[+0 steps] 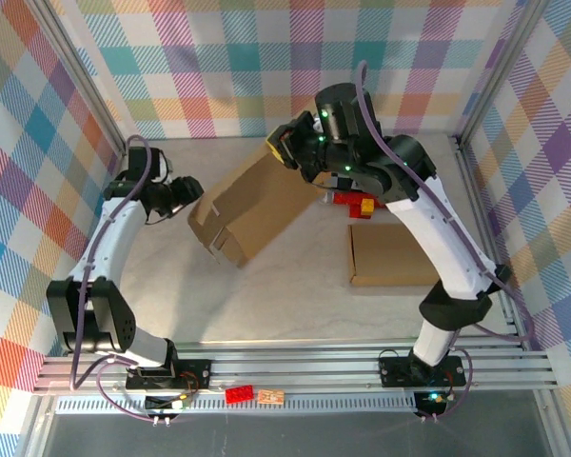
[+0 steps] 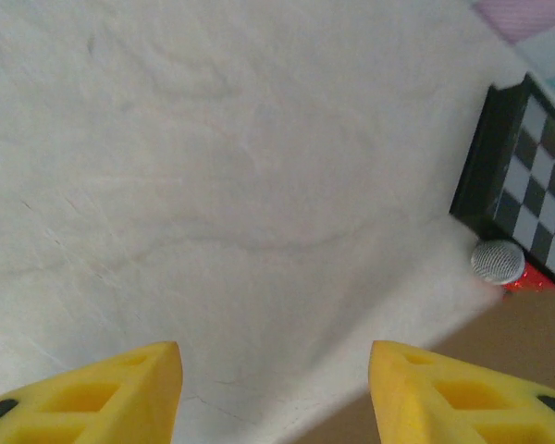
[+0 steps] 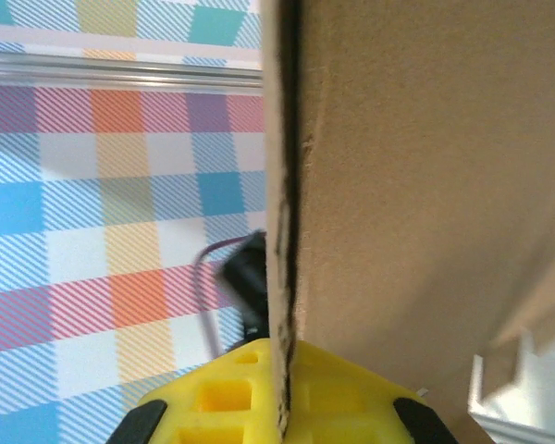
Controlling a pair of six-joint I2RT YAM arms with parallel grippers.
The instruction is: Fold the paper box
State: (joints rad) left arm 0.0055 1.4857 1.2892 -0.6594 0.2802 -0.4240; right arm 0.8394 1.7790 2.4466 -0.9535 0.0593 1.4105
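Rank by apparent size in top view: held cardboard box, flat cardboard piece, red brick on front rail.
1. cardboard box, though its raised end is nearer the camera
2. flat cardboard piece
3. red brick, clearly smallest

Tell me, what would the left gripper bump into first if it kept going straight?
The left gripper would probably meet the white table first. The paper box edge lies close beside that path, so it might brush that; depth is unclear.

The brown cardboard box is matt paperboard, its cut edge rough and fibrous. The off-white desk looks matt and smooth, with faint scuffs. The left pincer has smooth yellow plastic fingers. The silver frame rails are ribbed metal.
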